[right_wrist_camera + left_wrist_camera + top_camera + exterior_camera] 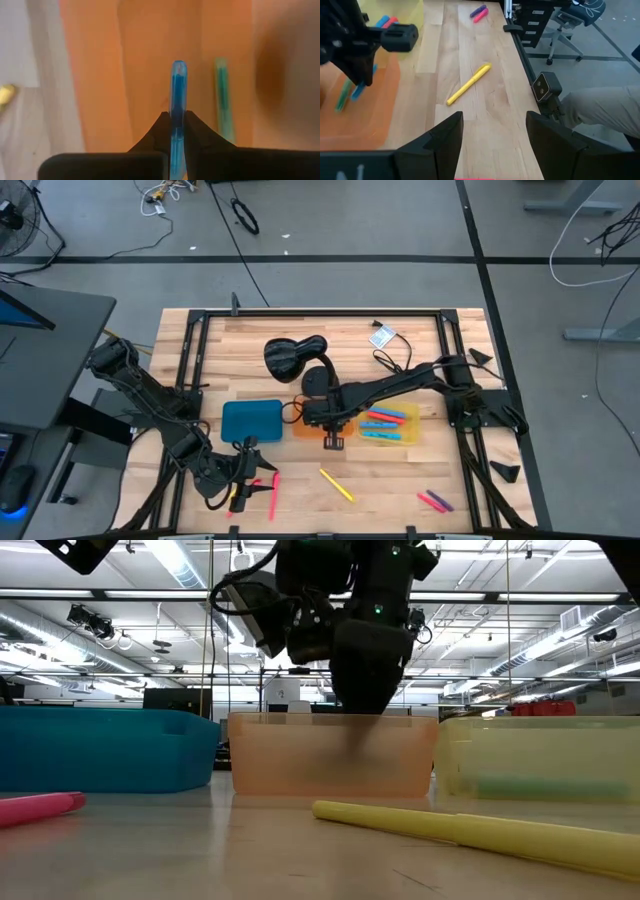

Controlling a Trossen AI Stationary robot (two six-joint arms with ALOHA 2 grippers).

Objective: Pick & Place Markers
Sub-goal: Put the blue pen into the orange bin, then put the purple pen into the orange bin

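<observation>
My right gripper (332,442) (172,125) hangs over the orange tray (305,428) (330,755), shut on a blue marker (178,85). A green marker (222,100) lies inside that tray. The yellow tray (412,438) holds several blue and red markers (385,425). A yellow marker (337,485) (468,84) lies flat on the table, as do pink ones (272,490) and a purple and pink pair (435,500). My left gripper (248,465) (495,145) waits open at the near left, above the pink markers. My right gripper pinches the blue marker's shaft (177,117) between its two fingers, coming from above and pointing steeply down. The marker lies across the fingertips, held roughly level over the orange tray's floor.
A blue tray (250,420) (100,750) stands left of the orange one. A black lamp-like object (290,358) and a cable with a white tag (382,337) lie at the far side. A black frame rims the table (200,360). Someone's leg (605,110) shows beyond the table's edge.
</observation>
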